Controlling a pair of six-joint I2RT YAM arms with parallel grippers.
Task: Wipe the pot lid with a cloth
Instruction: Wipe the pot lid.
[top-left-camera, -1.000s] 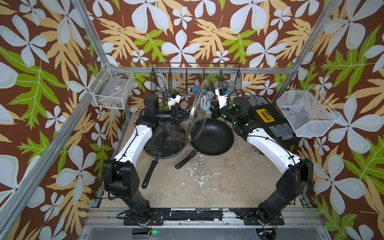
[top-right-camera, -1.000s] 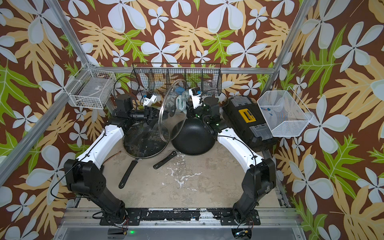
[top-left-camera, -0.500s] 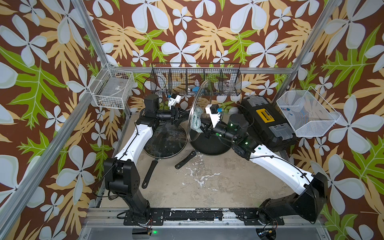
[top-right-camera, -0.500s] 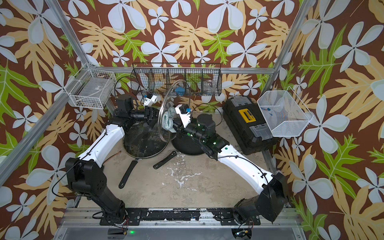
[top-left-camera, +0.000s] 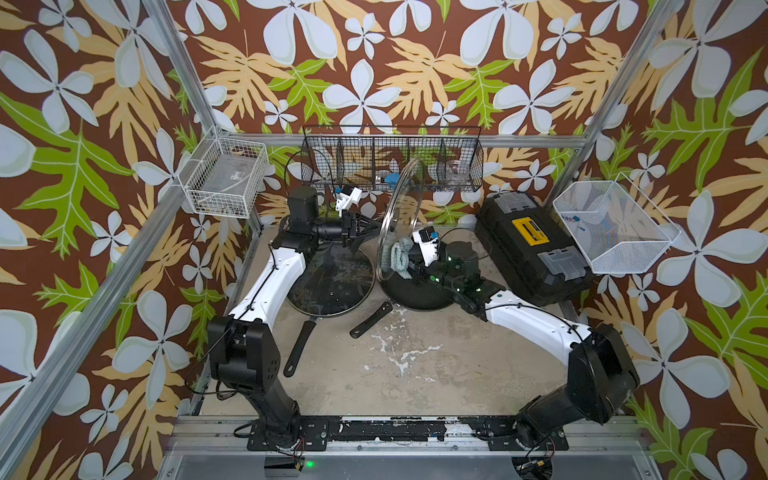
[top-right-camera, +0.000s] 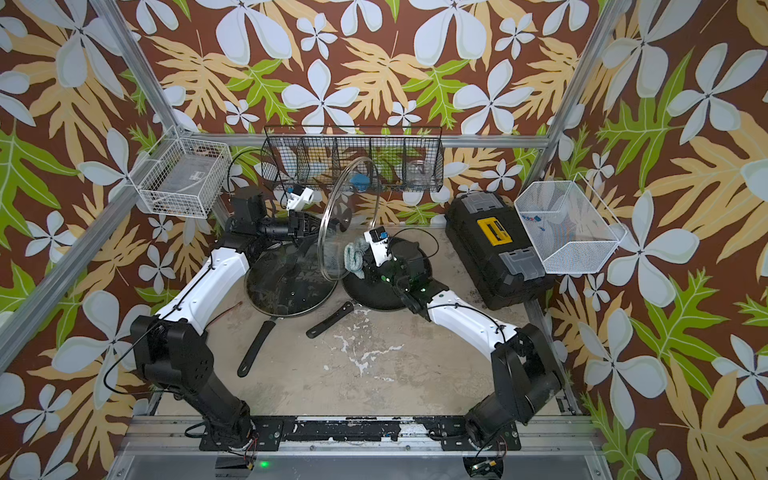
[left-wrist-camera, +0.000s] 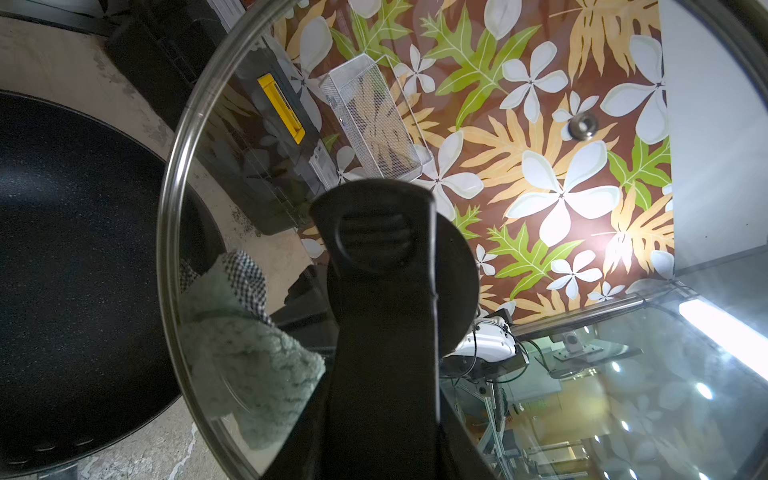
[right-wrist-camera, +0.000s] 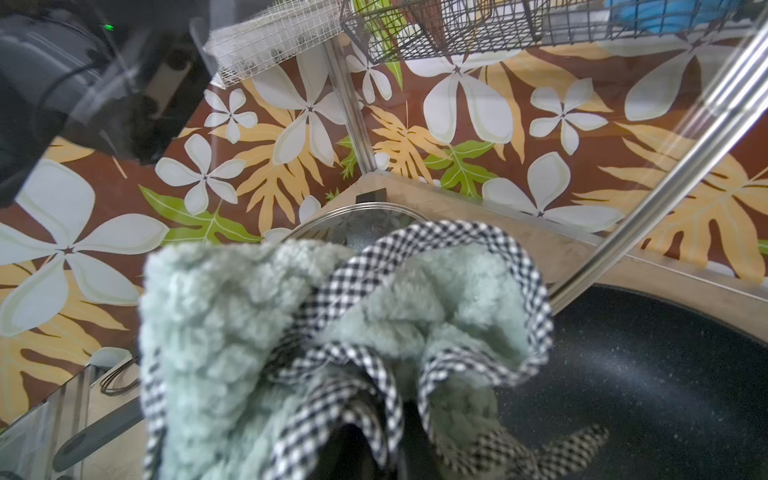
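The pot lid is a round glass disc that stands on edge above the pans. My left gripper is shut on its black handle. The cloth is a fluffy teal rag with a checked border, bunched up. My right gripper is shut on it and presses it against the lower part of the lid. Through the glass the cloth lies bunched on the lid's far face. In the right wrist view the cloth hides most of the fingers.
A frying pan with a second glass lid lies under the left arm, its handle pointing forward. A black pan sits below the right gripper. A black toolbox, two white wire baskets and a black wire rack line the edges.
The right arm has moved down and carried the cloth down the lid, from its upper middle to its lower part. The left gripper and the lid have stayed in place.
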